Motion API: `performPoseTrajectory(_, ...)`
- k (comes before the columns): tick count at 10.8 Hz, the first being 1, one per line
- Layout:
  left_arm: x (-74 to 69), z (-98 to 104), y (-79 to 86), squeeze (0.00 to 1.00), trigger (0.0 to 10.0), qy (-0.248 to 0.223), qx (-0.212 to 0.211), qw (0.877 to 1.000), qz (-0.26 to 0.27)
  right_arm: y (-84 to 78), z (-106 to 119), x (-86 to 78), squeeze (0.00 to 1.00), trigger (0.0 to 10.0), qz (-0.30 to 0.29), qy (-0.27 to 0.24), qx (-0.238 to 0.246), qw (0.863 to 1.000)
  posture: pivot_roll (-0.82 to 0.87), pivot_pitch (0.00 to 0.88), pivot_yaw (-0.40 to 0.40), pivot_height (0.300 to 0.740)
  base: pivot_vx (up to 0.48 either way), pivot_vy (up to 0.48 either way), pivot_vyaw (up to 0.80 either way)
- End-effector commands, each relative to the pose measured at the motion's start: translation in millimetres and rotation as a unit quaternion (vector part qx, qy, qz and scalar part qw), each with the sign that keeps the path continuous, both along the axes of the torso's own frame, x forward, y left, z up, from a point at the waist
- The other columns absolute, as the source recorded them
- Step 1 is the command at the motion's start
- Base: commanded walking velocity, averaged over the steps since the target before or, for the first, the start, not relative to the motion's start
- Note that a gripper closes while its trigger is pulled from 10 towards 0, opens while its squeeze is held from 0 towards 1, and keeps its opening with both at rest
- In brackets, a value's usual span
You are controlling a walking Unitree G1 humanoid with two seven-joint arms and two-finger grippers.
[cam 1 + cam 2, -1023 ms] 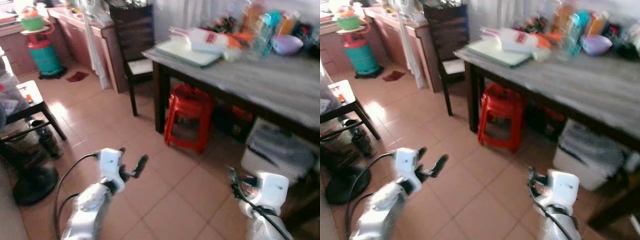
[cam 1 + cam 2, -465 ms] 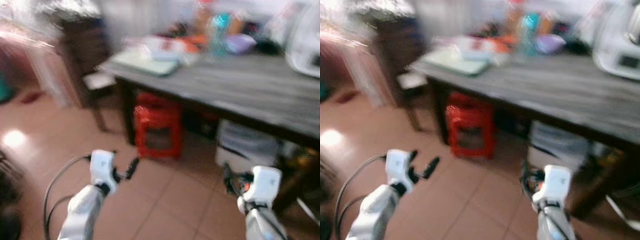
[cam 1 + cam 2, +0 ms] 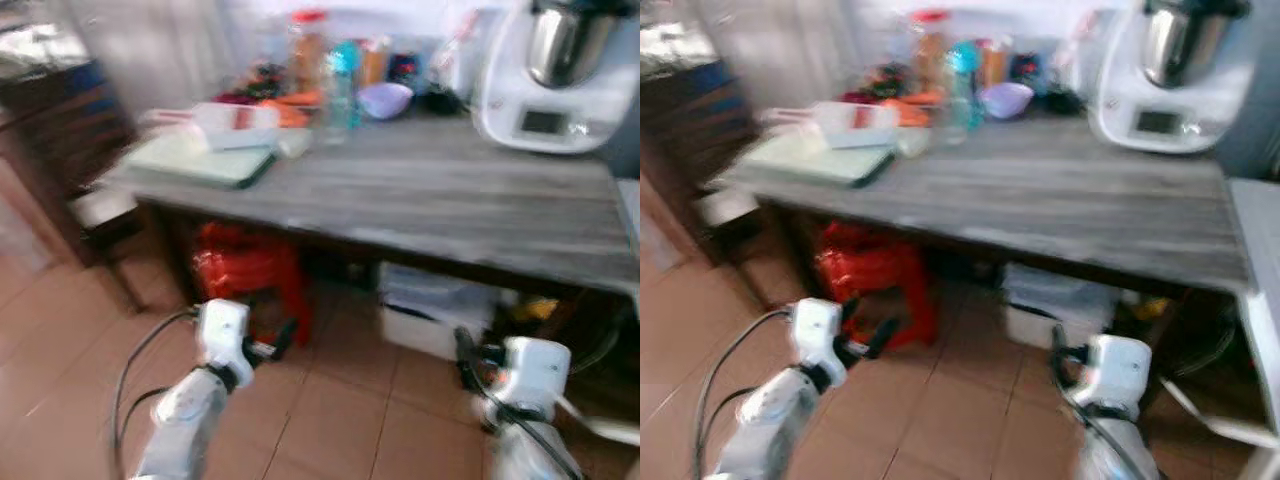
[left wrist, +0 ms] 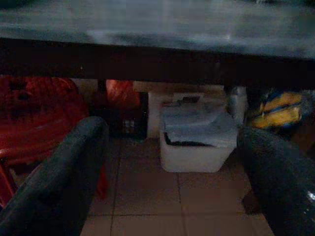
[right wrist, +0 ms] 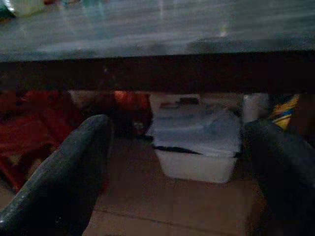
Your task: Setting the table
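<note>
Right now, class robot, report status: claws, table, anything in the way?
Both claws open, empty, held low: left claw, right claw. Table ahead, near half bare. Red stool and white bin beneath.

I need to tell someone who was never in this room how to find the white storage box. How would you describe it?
Start from the long grey wooden table that carries the white kitchen machine. Look at the tiled floor under it: the white storage box stands there, right of the red plastic stool. It is the only pale, rectangular thing under the table, with grey cloth piled on top.
</note>
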State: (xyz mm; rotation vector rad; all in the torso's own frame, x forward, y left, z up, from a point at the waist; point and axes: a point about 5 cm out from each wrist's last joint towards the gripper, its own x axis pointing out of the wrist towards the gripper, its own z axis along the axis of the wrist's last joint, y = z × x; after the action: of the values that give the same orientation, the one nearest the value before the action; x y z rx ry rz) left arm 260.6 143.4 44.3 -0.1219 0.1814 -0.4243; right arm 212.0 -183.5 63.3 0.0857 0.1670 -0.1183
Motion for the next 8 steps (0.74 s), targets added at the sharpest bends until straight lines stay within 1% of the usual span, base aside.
performPoseTrajectory(1,2.2,1.2,-4.0,0.0,10.0,0.001,0.002,1.0,-0.001,-4.3,0.4,-0.1,0.0,10.0,-0.003,0.0,-0.008,1.0,0.02,0.0,0.071,0.74,0.0,0.0,0.0)
performPoseTrajectory(3,5.3,-2.3,-1.7,0.0,10.0,0.011,0.025,0.999,0.038,-3.9,-0.1,1.0,0.0,10.0,-0.004,-0.001,-0.008,1.0,0.02,0.0,0.07,0.74,0.0,0.0,0.0)
performPoseTrajectory(4,6.6,-2.8,-0.8,0.0,10.0,0.012,0.034,0.998,0.048,-4.6,-0.3,0.7,0.0,10.0,-0.006,-0.002,-0.007,1.0,0.02,0.0,0.07,0.74,0.0,0.0,0.0)
performPoseTrajectory(7,7.7,-4.2,-1.6,0.0,10.0,0.015,0.046,0.997,0.059,-4.6,-1.0,0.2,0.0,10.0,-0.008,-0.001,-0.007,1.0,0.02,0.0,0.07,0.74,0.0,0.0,0.0)
performPoseTrajectory(8,7.2,-4.7,-2.2,0.0,10.0,0.015,0.047,0.997,0.06,-4.7,-1.4,-0.1,0.0,10.0,-0.009,-0.001,-0.007,1.0,0.02,0.0,0.07,0.74,-0.266,0.0,0.0)
